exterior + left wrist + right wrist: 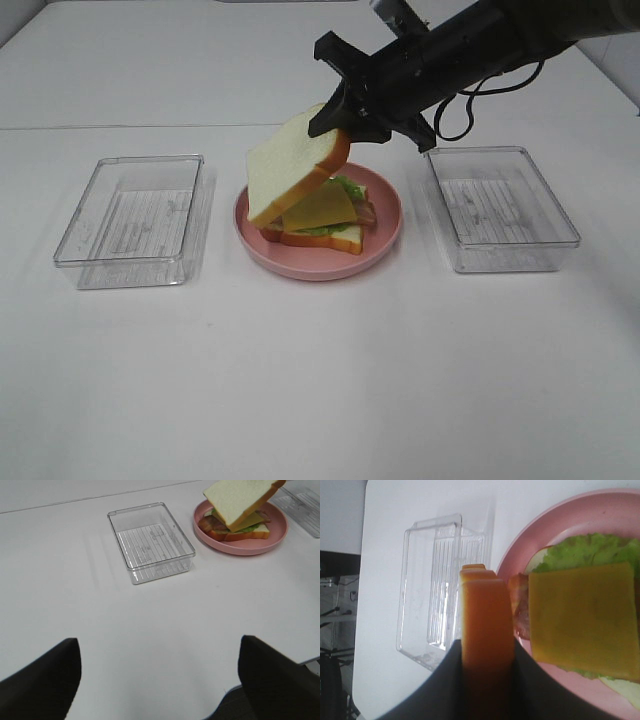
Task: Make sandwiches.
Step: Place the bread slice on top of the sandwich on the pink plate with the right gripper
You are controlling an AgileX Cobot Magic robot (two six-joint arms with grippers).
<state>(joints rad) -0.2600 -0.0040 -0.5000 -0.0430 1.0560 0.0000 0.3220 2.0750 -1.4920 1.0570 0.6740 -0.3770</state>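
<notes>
over the plate: the right gripper (340, 125) is squeezing the top bread slice (293, 172) by its crust edge and holding it tilted in the air.
on the plate: the rest of the sandwich is sitting on the pink plate (385, 225), with the bottom bread slice (325, 238), green lettuce (348, 186), brown bacon (365, 212) and yellow cheese (320, 208) on top.
step: i think the robot is putting on the last piece, the lid of the sandwich.
next move: it looks like the bread needs to go flat, line up over the cheese, come down softly, and then the fingers let go.
watch out: the slice is leaning a lot, so it could land crooked or push the cheese off.
left gripper (159, 680): its 2 fingers are standing wide apart over the bare table (150, 630), holding nothing.
trays: 1 clear tray (130, 218) is sitting on the left of the plate, and 1 more tray (500, 205) is on the right.
</notes>
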